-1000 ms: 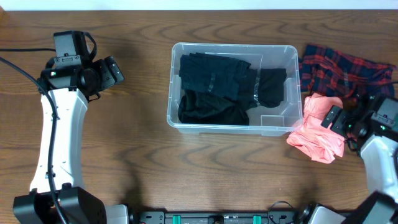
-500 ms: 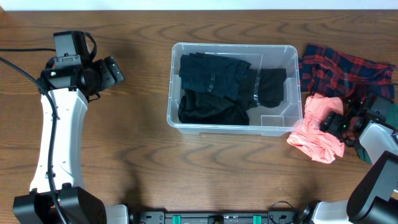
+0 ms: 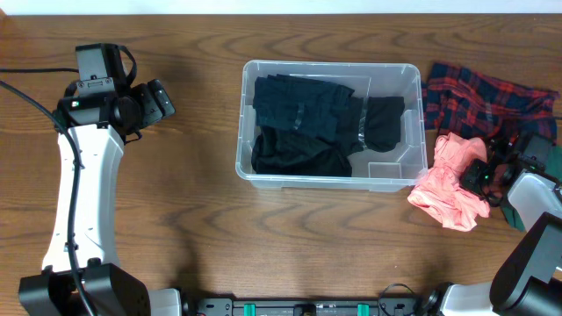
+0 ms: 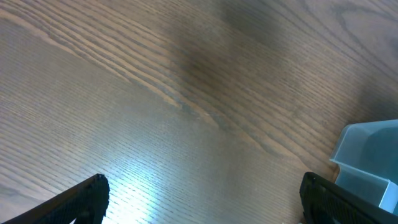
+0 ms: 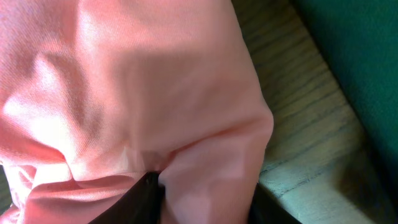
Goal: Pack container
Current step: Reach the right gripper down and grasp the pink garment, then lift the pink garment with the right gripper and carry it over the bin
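As it sits upright, container [image 3: 330,65] long axis left-right

1. We see a clear container [image 3: 330,67] holding black clothes [image 3: 303,132].
2. Right of the container: a pink cloth [image 3: 441,195] and a red-and-blue plaid cloth [image 3: 487,95].
3. Under the container: a brown wood-grain table [image 3: 193,202].

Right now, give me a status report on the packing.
Left end effector open over bare table. Right end effector closing on pink garment beside container. Container holds dark clothes; plaid garment outside. Path to container looks clear.
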Motion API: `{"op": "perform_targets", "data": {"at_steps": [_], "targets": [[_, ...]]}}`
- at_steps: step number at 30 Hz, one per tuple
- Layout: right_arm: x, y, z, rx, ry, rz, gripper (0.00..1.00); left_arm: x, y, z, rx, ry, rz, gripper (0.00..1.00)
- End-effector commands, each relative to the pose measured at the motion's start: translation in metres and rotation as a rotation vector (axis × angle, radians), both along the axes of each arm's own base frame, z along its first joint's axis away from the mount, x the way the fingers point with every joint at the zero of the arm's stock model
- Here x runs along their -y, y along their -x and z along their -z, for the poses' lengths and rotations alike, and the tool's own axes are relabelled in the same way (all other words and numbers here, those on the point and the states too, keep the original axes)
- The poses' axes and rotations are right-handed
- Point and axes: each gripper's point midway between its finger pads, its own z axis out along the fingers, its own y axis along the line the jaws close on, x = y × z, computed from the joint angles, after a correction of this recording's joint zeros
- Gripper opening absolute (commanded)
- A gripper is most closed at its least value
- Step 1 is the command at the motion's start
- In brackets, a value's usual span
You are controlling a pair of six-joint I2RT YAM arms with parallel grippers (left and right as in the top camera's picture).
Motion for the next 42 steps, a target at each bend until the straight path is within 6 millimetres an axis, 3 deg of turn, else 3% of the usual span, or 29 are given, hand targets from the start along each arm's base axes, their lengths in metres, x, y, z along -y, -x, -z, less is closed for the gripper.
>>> {"op": "perform_targets", "data": {"at_steps": [1, 7, 12, 17, 22, 26, 30, 34, 38, 42], "targets": [[0.007, 0.006, 0.005, -0.035, 0.026, 0.013, 0.33, -0.004, 0.001, -0.004, 0.007, -0.014, -0.012, 0.98], [0.006, 0.003, 0.002, -0.022, 0.017, 0.016, 0.01, -0.004, 0.001, -0.004, 0.007, -0.014, -0.012, 0.98], [-0.01, -0.011, -0.019, 0.069, -0.08, 0.007, 0.01, -0.004, 0.001, -0.004, 0.007, -0.014, -0.012, 0.98], [-0.034, -0.03, -0.085, 0.234, -0.169, -0.069, 0.01, -0.004, 0.001, -0.004, 0.007, -0.014, -0.012, 0.98], [-0.061, -0.047, -0.18, 0.475, -0.188, -0.157, 0.01, -0.004, 0.001, -0.004, 0.007, -0.013, -0.012, 0.98], [-0.085, -0.047, -0.25, 0.643, -0.173, -0.174, 0.01, -0.004, 0.001, -0.004, 0.007, -0.014, -0.012, 0.98], [-0.119, -0.044, -0.292, 0.766, -0.197, -0.234, 0.01, -0.004, 0.001, -0.004, 0.007, -0.014, -0.012, 0.98], [-0.146, -0.045, -0.304, 0.801, -0.208, -0.276, 0.01, -0.004, 0.001, -0.004, 0.007, -0.013, -0.012, 0.98], [-0.16, -0.056, -0.289, 0.753, -0.185, -0.253, 0.01, -0.004, 0.001, -0.004, 0.007, -0.013, -0.012, 0.98], [-0.188, -0.072, -0.273, 0.713, -0.205, -0.312, 0.01, -0.004, 0.001, -0.004, 0.007, -0.014, -0.012, 0.98]]}}
